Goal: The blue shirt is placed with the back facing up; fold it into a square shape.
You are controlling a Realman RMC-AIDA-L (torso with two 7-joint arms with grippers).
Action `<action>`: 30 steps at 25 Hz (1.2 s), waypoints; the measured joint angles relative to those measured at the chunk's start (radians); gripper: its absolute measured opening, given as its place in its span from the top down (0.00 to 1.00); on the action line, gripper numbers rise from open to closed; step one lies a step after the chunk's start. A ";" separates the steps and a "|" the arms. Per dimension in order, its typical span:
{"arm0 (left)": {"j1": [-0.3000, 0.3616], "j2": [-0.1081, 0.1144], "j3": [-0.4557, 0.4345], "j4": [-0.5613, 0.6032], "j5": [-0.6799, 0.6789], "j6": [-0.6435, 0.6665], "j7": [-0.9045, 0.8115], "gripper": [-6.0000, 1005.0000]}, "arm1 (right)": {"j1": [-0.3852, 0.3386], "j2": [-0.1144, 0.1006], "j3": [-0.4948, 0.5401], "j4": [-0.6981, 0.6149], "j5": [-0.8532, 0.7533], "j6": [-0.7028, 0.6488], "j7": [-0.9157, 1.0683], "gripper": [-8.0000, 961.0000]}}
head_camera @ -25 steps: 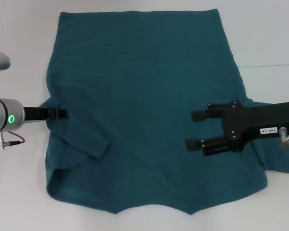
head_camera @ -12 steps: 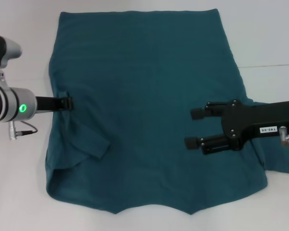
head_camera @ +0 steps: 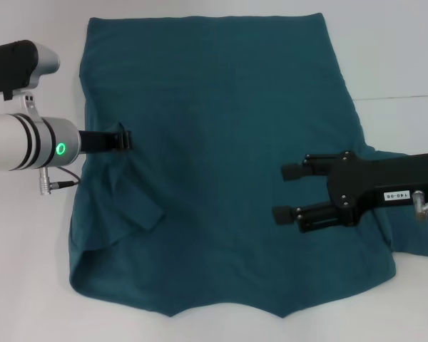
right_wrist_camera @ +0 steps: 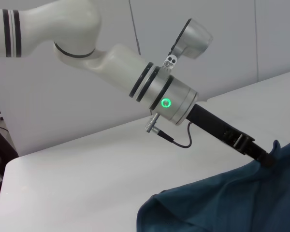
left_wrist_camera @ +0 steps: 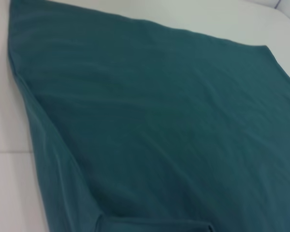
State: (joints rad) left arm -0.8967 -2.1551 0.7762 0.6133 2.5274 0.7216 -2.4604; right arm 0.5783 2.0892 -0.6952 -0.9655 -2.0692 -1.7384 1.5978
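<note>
The blue shirt [head_camera: 214,107] lies spread flat on the white table, plain side up, with its hem at the far edge. My left gripper [head_camera: 123,140] is at the shirt's left side, shut on a pinch of the cloth that rises to its tip [right_wrist_camera: 269,157]. The left sleeve [head_camera: 132,206] lies folded inward on the body. My right gripper [head_camera: 289,192] hovers over the shirt's right part, open with nothing between its fingers. The left wrist view shows the shirt [left_wrist_camera: 154,125] with a fold along its left edge, and bare table beside it.
The white table [head_camera: 28,249] shows bare to the left of the shirt and at the far right. The right sleeve [head_camera: 414,239] sticks out under my right arm. A table seam [head_camera: 399,97] runs along the right side.
My left gripper has moved right and away from me, dragging the shirt's left edge inward over the body. The right gripper has stayed in place.
</note>
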 joint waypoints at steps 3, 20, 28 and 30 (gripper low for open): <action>0.002 -0.005 0.000 0.000 -0.001 -0.024 0.000 0.96 | 0.000 0.000 0.001 0.002 0.000 0.000 -0.001 0.05; 0.042 0.019 0.005 0.027 -0.119 0.107 0.098 0.58 | -0.002 -0.002 0.024 0.002 0.006 -0.003 0.003 0.05; 0.139 0.053 -0.010 0.156 -0.174 0.407 0.251 0.46 | -0.016 -0.016 0.072 -0.016 0.022 -0.004 0.035 0.05; 0.163 0.083 -0.017 0.181 -0.213 0.617 0.326 0.47 | -0.023 -0.021 0.073 -0.037 0.012 0.001 0.069 0.05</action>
State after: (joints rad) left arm -0.7335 -2.0721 0.7588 0.7942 2.3146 1.3386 -2.1346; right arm 0.5549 2.0683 -0.6219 -1.0027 -2.0571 -1.7374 1.6667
